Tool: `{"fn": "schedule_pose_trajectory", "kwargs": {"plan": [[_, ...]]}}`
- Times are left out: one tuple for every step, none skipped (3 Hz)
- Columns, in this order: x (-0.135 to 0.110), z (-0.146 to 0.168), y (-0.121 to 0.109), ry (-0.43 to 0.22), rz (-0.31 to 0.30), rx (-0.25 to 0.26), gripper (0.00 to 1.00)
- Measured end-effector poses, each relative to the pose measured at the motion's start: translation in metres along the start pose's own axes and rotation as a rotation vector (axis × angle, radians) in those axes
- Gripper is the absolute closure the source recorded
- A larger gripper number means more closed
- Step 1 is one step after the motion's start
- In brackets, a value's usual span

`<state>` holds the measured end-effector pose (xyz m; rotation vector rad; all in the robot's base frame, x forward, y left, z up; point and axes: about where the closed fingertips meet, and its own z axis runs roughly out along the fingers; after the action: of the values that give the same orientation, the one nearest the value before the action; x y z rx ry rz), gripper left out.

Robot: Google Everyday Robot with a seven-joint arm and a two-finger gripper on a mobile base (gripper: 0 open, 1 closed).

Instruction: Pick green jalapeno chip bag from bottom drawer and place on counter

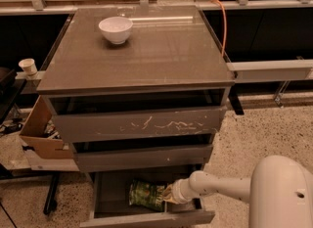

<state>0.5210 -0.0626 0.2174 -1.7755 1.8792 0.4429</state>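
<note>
The green jalapeno chip bag (146, 194) lies on the dark floor of the open bottom drawer (146, 219), near its middle. My white arm reaches in from the lower right, and the gripper (167, 195) is inside the drawer at the bag's right edge, touching or nearly touching it. The tan fingertips are visible. The counter (161, 51) is the wide glossy grey-brown top of the cabinet above.
A white bowl (116, 29) stands on the counter at the back left. Above the bottom drawer are a scratched grey drawer front (142, 123) and a plain one. A cardboard box (41, 134) sits left of the cabinet. An orange cable (224, 26) hangs at the right.
</note>
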Motion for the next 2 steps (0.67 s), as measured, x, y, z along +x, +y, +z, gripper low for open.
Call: {"fn": "schedule_pose_trajectory", "kwargs": {"plan": [[0.003, 0.015, -0.009, -0.024, -0.005, 0.002, 1.00], [0.000, 0.042, -0.020, -0.062, -0.016, -0.017, 1.00]]}}
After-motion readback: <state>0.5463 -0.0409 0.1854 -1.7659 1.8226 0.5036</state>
